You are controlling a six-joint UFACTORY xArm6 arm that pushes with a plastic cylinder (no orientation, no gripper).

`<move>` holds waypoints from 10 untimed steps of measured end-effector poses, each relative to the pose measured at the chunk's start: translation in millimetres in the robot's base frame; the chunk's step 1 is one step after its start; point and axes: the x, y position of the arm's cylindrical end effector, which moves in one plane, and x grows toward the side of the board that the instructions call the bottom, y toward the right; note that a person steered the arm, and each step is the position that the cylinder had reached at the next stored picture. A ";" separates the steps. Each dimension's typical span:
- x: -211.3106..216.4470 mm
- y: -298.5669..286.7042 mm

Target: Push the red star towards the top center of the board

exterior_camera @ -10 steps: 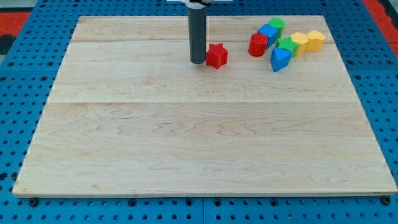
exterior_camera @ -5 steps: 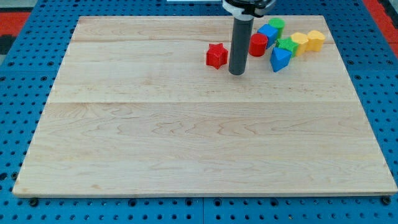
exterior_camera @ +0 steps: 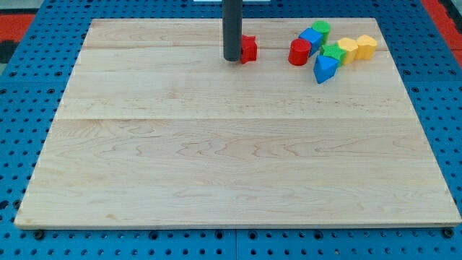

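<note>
The red star (exterior_camera: 248, 48) lies near the top centre of the wooden board (exterior_camera: 231, 144), partly hidden behind the rod. My tip (exterior_camera: 232, 58) rests on the board right against the star's left side, slightly below it. The rod rises straight up out of the view's top.
A cluster of blocks sits at the top right: a red cylinder (exterior_camera: 299, 52), a blue block (exterior_camera: 311, 37), a green block (exterior_camera: 321, 28), another green block (exterior_camera: 333, 52), a blue wedge (exterior_camera: 325, 68), and two yellow blocks (exterior_camera: 348, 48) (exterior_camera: 367, 45).
The star has moved up the board. My tip went from the star's left to its right, then back to its left side, higher up.
</note>
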 end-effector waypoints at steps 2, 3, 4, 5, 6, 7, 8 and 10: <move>80.5 38.2; 104.0 73.2; 60.7 101.7; 43.6 96.6; 16.0 96.0; -15.1 96.0; -15.5 90.3; -15.5 44.5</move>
